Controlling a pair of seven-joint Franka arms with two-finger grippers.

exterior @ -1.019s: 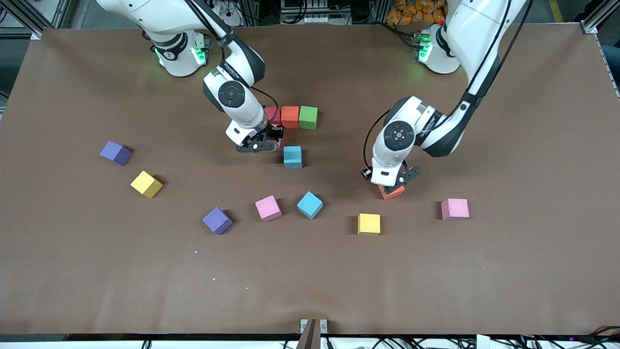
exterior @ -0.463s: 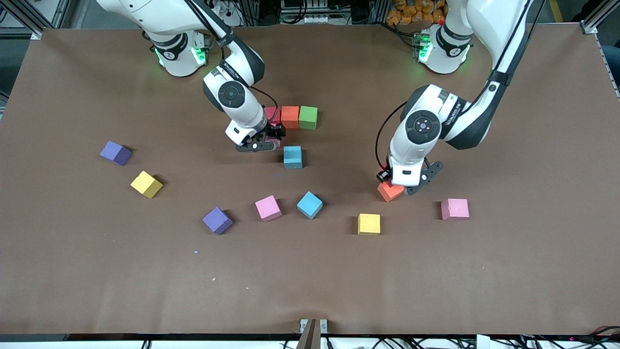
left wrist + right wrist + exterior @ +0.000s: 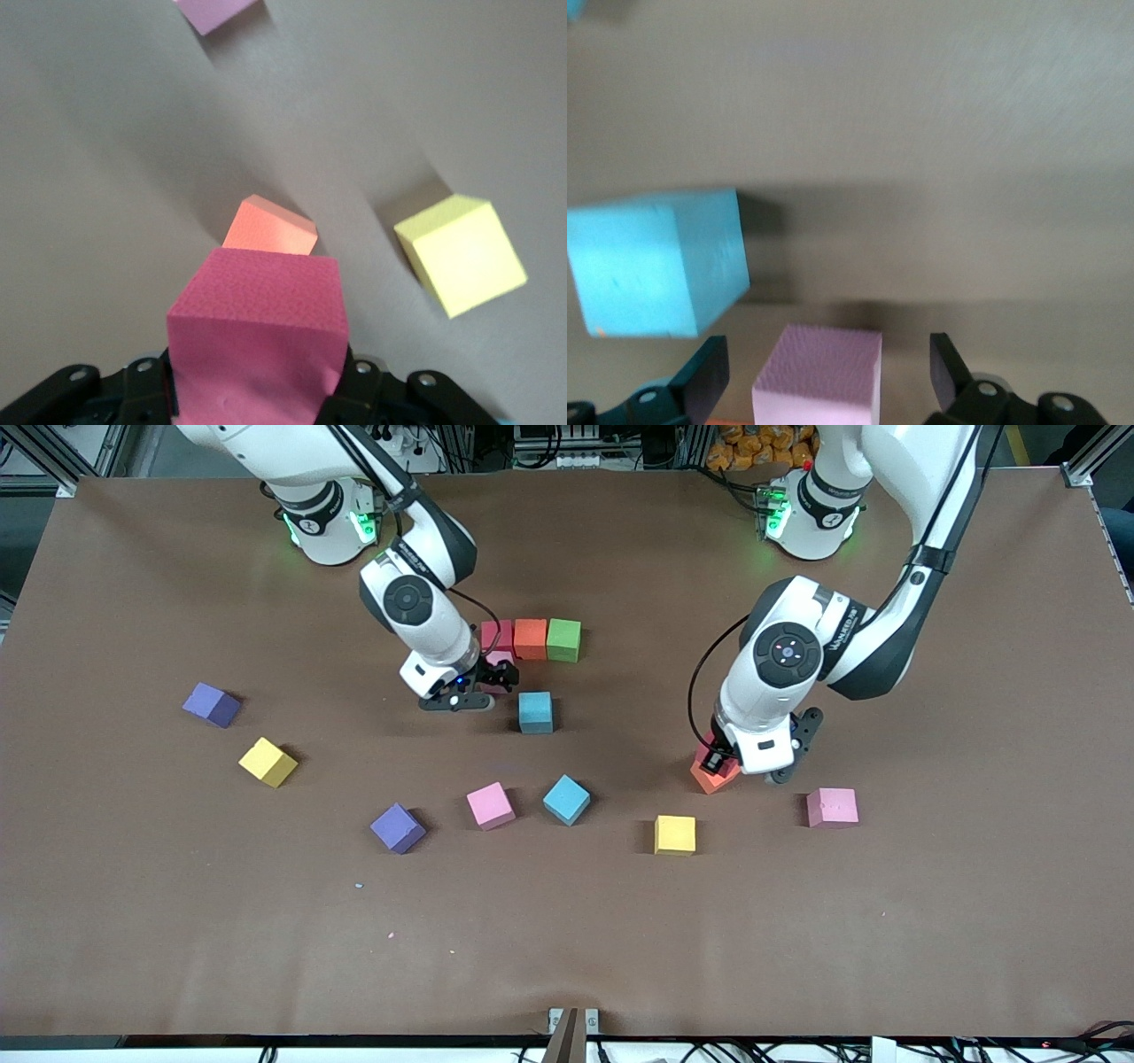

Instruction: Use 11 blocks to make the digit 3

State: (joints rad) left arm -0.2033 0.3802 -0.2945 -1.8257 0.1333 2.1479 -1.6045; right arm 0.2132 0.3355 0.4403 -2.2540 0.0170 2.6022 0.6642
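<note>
Holding a dark pink block [image 3: 257, 332], left gripper [image 3: 740, 766] hovers; right gripper [image 3: 824, 376] wide over pink block [image 3: 819, 376].

Brown table [image 3: 930, 921]; green block [image 3: 563, 640]; yellow block [image 3: 675, 835].

Orange block [image 3: 711, 777] half hidden under left gripper [image 3: 719, 764]

We note even, soft overhead light on the matte brown table cover [image 3: 142, 921], without glare. Short dark shadows hug each small foam cube. Green lamps glow at both arm bases. Just ahead of the right gripper [image 3: 824, 372], the blue foam cube [image 3: 656, 266] looks blurred, its shadow smeared.
</note>
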